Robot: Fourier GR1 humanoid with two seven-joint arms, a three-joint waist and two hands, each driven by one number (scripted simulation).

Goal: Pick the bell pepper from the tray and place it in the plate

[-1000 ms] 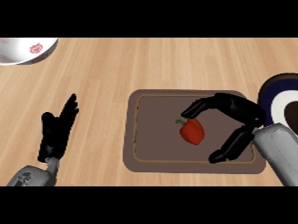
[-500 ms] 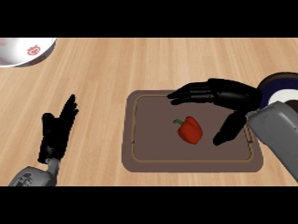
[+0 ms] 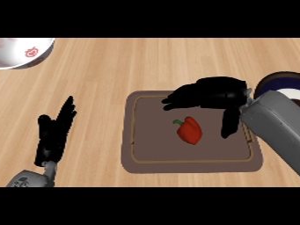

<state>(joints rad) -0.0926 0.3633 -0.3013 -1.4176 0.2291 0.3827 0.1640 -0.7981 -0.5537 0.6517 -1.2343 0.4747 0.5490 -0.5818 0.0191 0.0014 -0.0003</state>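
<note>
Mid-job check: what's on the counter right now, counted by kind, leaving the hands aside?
red bell pepper with a green stem: 1
brown rectangular tray: 1
round plate with a dark blue rim: 1
white bowl with red markings: 1
Total: 4

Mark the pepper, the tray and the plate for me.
pepper (image 3: 191, 131), head view, red body.
tray (image 3: 152, 151), head view, bare left floor.
plate (image 3: 285, 81), head view, dark rim.
</note>
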